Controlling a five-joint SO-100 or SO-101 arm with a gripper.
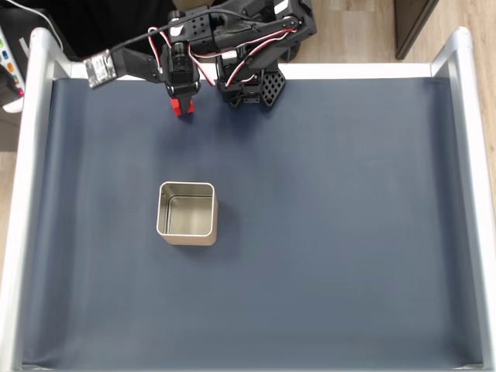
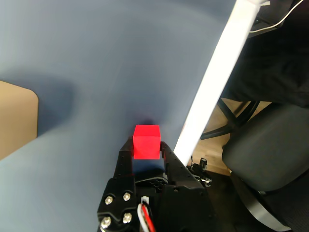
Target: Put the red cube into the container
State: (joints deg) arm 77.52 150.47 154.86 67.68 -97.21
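While the gripper (image 2: 146, 151) gripped the red cube (image 2: 147, 141) between its jaws, carriage was under way; the next move required transfer above the square metal tin (image 1: 187, 214).

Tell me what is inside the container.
Nothing is visible inside the container; its shiny floor shows bare in the fixed view. The red cube sits between the gripper's fingers.

In the fixed view my arm (image 1: 232, 39) is hiding most of the cube (image 1: 183, 107); only a red sliver is showing. In the wrist view the tin (image 2: 17, 118) is running off the left edge, and my jaws are holding the cube from its left and right sides.
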